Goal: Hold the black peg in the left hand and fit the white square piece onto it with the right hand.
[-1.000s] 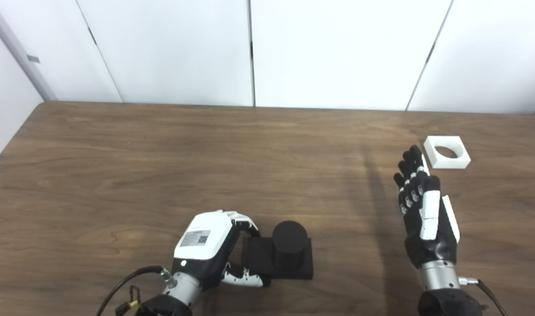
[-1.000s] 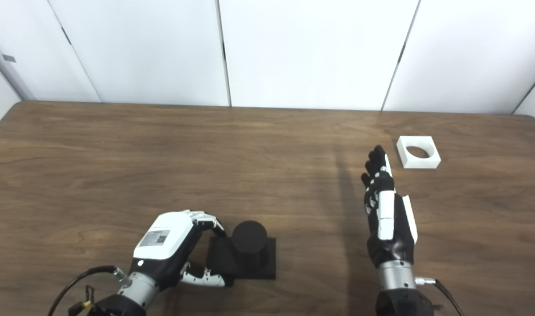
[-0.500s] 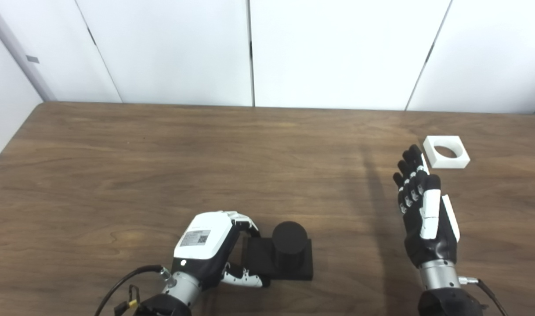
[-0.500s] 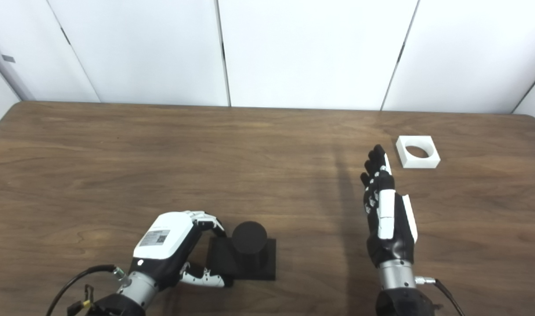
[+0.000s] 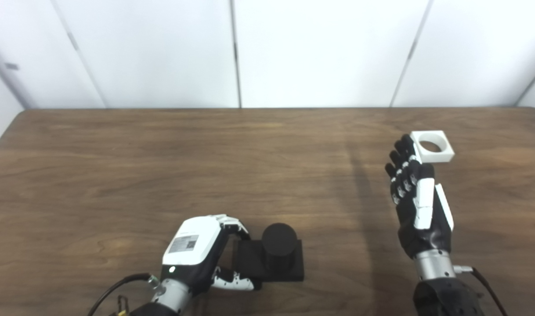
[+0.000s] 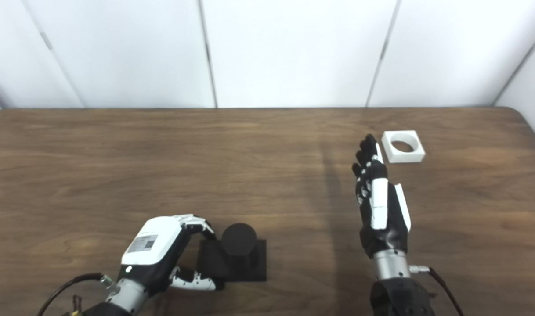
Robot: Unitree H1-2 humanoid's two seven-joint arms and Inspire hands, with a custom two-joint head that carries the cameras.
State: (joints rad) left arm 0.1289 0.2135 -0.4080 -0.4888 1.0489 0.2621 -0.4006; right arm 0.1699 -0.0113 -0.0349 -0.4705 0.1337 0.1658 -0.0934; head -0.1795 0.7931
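The black peg [image 5: 279, 242], a short cylinder on a square black base, stands on the table near the front. My left hand [image 5: 192, 246] grips the base's left edge, fingers curled over the far corner and thumb along the near side. The white square piece [image 5: 431, 146], with a round hole, lies flat at the far right. My right hand [image 5: 417, 199] is open, fingers straight and pointing away, held edge-on. Its fingertips reach the piece's left edge in the left eye view; in the right eye view [image 6: 378, 197] a small gap shows beside the piece [image 6: 403, 146].
The brown wooden table [image 5: 162, 166] runs across the whole view, with white wall panels behind its far edge. The table's rounded right corner shows at the far right [image 6: 520, 116]. A black cable [image 5: 113, 287] trails from my left wrist.
The camera has turned to the right, shifting the whole picture left. My right hand has risen slightly, near the white piece's left edge. The left hand keeps its hold on the peg's base.
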